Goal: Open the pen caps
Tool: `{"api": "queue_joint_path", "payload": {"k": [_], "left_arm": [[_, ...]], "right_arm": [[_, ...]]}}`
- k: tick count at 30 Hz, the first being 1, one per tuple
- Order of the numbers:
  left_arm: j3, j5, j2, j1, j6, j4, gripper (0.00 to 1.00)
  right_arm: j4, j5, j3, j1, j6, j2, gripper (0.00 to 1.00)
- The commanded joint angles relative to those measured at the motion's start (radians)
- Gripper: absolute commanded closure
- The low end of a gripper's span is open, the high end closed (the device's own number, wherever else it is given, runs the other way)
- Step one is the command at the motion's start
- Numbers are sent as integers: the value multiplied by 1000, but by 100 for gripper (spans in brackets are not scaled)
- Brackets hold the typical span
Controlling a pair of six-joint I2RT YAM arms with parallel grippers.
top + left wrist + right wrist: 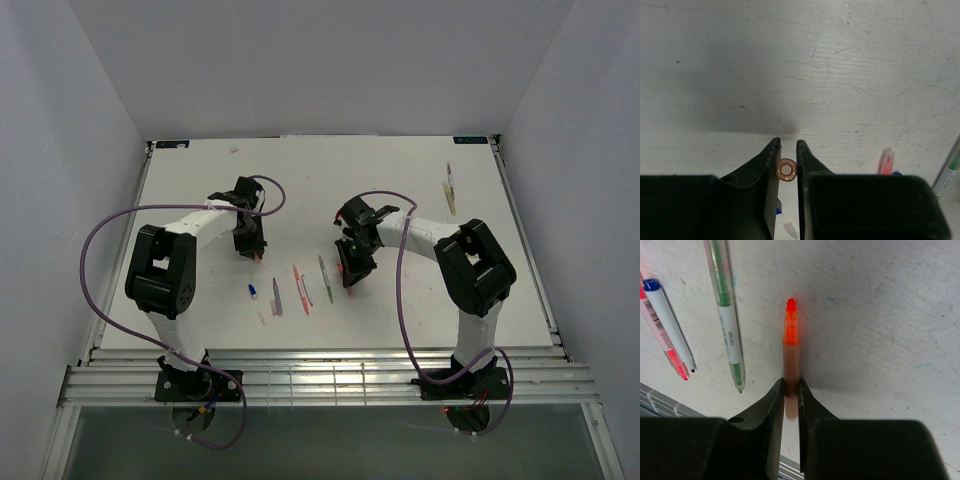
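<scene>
My left gripper [254, 252] [788, 145] is shut on an orange pen cap [787, 170], seen end-on between the fingers and held above the table. My right gripper [346, 274] [790, 385] is shut on the orange pen [791, 350], whose bright orange tip is bare and points away from the wrist. The two grippers are apart, left and right of the middle. A small blue cap [253, 290] lies loose on the table near the left gripper.
A purple pen [277, 297], a red pen [299, 285] [665, 342] and a green pen [324, 278] [727, 320] lie side by side between the arms. A white pen with a blue end [667, 322] lies beside the red one. A yellow pen [451, 190] lies far right.
</scene>
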Motion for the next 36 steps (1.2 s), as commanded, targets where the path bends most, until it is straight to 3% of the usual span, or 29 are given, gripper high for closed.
{"api": "queue_joint_path", "payload": {"k": [1, 23, 27, 32, 36], "left_arm": [[8, 2, -3, 0, 19, 31, 92], [-3, -16, 60, 0, -30, -12, 58], [-4, -32, 43, 0, -37, -10, 56], [13, -39, 23, 0, -37, -21, 55], [46, -33, 0, 0, -40, -39, 54]], "right_arm": [[20, 3, 40, -3, 7, 26, 92], [28, -7, 27, -3, -8, 44, 92], [33, -9, 18, -4, -13, 42, 92], [36, -21, 18, -4, -16, 42, 87], [36, -30, 26, -4, -10, 35, 73]]}}
